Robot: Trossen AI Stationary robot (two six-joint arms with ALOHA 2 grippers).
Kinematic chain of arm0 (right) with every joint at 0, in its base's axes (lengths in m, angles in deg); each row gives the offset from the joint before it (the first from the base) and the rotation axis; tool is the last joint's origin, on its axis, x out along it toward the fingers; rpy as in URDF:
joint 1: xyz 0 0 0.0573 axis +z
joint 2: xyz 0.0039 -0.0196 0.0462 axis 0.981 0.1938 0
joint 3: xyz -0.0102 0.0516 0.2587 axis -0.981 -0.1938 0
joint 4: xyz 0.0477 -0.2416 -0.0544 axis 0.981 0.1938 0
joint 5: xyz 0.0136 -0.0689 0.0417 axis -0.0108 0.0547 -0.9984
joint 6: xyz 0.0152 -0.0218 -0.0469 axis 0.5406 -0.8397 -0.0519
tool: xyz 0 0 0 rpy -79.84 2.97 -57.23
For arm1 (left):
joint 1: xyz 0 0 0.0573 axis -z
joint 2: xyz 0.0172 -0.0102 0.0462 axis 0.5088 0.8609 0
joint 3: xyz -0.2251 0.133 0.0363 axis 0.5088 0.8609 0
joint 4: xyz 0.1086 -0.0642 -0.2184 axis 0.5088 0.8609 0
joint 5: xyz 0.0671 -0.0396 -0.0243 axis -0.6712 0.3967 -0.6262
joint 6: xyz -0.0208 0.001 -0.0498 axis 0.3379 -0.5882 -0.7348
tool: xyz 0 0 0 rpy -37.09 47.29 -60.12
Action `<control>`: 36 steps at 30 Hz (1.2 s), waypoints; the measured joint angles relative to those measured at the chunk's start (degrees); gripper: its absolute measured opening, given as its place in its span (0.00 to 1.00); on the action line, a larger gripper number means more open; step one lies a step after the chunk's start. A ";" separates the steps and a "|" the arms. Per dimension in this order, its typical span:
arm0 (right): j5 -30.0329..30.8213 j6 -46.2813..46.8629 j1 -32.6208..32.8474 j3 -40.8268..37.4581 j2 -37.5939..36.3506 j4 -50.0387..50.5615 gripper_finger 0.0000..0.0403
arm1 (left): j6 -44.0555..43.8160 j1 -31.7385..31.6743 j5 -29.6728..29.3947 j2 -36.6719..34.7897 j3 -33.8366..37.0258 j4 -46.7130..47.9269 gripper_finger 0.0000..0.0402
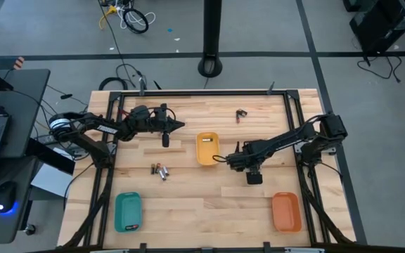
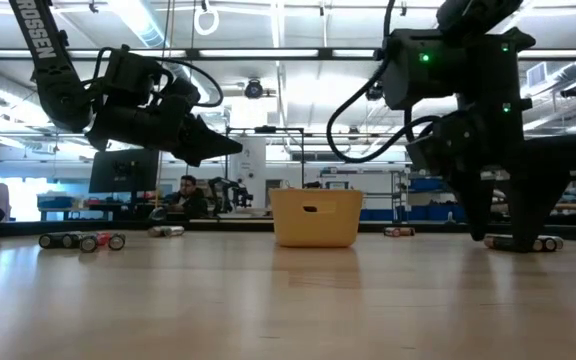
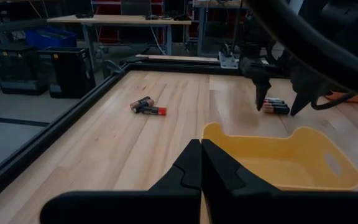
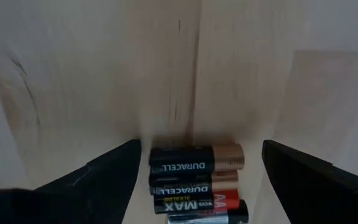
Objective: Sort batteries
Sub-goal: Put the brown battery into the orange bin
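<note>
A row of several batteries (image 4: 194,177) lies side by side on the wooden table, right of the yellow tray (image 1: 207,149). My right gripper (image 4: 201,146) points down over them, open, with one finger on each side and clear of them. In the high view the gripper (image 1: 245,164) hides this row. More batteries lie at the left centre (image 1: 162,171) and near the far edge (image 1: 241,114). My left gripper (image 1: 178,126) hovers shut and holds nothing, above the table left of the yellow tray and pointing toward it (image 3: 278,162).
A teal tray (image 1: 128,211) stands at the near left and an orange tray (image 1: 286,211) at the near right. A black frame (image 1: 188,94) runs round the table. Bare wood lies between the near trays.
</note>
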 joint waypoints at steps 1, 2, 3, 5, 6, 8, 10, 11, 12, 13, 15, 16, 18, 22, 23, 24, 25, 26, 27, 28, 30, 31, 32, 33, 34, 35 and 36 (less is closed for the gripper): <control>-0.18 -0.12 0.00 -0.22 -0.05 -0.34 0.84 | 0.00 -0.02 0.00 0.00 0.02 0.00 0.01; -0.24 -0.14 0.00 -0.39 -0.11 -0.54 0.83 | 0.00 -0.02 0.00 0.00 0.00 0.00 0.01; -0.37 -0.14 -0.02 -0.51 -0.11 -0.66 0.82 | 0.00 -0.02 0.00 0.00 0.00 0.00 0.01; -1.03 -0.20 -0.20 -0.90 -0.19 -1.08 0.79 | 0.00 -0.02 0.00 0.00 0.02 0.00 0.01; -1.42 -0.41 -0.25 -1.08 -0.22 -1.18 0.78 | 0.01 -0.01 0.00 0.00 0.01 0.00 0.01; -1.59 -0.58 -0.24 -1.17 -0.22 -1.22 0.75 | 0.00 -0.02 0.00 0.00 0.02 0.02 0.01; -1.72 -0.82 -0.22 -1.21 -0.22 -1.34 0.72 | 0.00 -0.02 0.00 0.00 0.00 0.02 0.01; -1.82 -0.98 -0.22 -1.23 -0.22 -1.36 0.70 | 0.00 -0.02 0.00 0.00 0.02 0.02 0.01; -1.88 -1.04 -0.22 -1.23 -0.22 -1.36 0.68 | 0.00 0.00 0.00 0.00 0.00 0.02 0.01; -1.92 -1.08 -0.22 -1.23 -0.22 -1.36 0.67 | 0.00 -0.02 0.02 0.00 0.02 0.02 0.01; -1.90 -1.19 -0.22 -1.25 -0.20 -1.39 0.63 | 0.00 -0.02 0.02 0.00 0.02 0.02 0.01; -1.88 -1.19 -0.22 -1.23 -0.20 -1.39 0.61 | 0.00 -0.02 0.02 0.00 0.01 0.02 0.01; -1.88 -1.21 -0.22 -0.91 -0.15 -1.15 0.59 | 0.00 -0.02 0.02 0.00 0.01 0.02 0.01; -1.84 -1.30 -0.22 0.27 0.13 -0.62 0.58 | 0.00 -0.02 0.02 0.00 0.00 0.02 0.01; -1.72 -1.38 -0.22 0.77 0.13 -0.84 0.58 | 0.00 0.00 0.02 0.00 0.00 0.02 0.01; -1.70 -1.52 -0.23 1.25 0.13 -1.11 0.59 | 0.00 -0.02 0.02 0.00 0.00 0.02 0.01; -1.67 -1.66 -0.26 1.73 0.13 -1.10 0.59 | 0.00 -0.02 0.02 0.00 0.01 0.02 0.01; -1.66 -1.79 -0.26 2.19 0.13 -0.97 0.59 | 0.00 -0.02 0.02 0.00 0.02 0.02 0.01; -1.69 -1.99 -0.23 2.78 0.13 -0.74 0.58 | 0.00 -0.02 0.04 0.00 0.02 0.02 0.01; -1.70 -2.14 -0.22 3.58 0.13 -0.68 0.58 | 0.00 -0.02 0.04 0.00 0.01 0.02 0.01; -1.87 -2.26 -0.22 5.59 0.13 -0.26 0.58 | 0.00 -0.01 0.04 0.00 0.00 0.03 0.01; -2.11 -2.20 -0.22 6.67 0.13 0.46 0.58 | 0.00 -0.01 0.04 0.00 0.01 0.03 0.01; -2.38 -1.93 -0.19 7.91 0.13 1.51 0.58 | 0.00 -0.02 0.04 0.00 0.00 0.04 0.01; -2.79 -1.43 0.02 9.23 0.13 2.64 0.58 | 0.00 -0.01 0.04 0.00 0.00 0.05 0.01; -2.90 -0.82 0.40 10.64 0.13 3.75 0.58 | 0.00 0.00 0.04 0.00 0.01 0.07 0.01; -3.04 -0.18 0.97 11.99 0.11 5.26 0.58 | 0.00 -0.02 0.04 0.00 0.02 0.07 0.01; -3.23 0.60 1.69 13.32 0.11 7.05 0.58 | 0.00 -0.02 0.04 0.00 0.00 0.08 0.01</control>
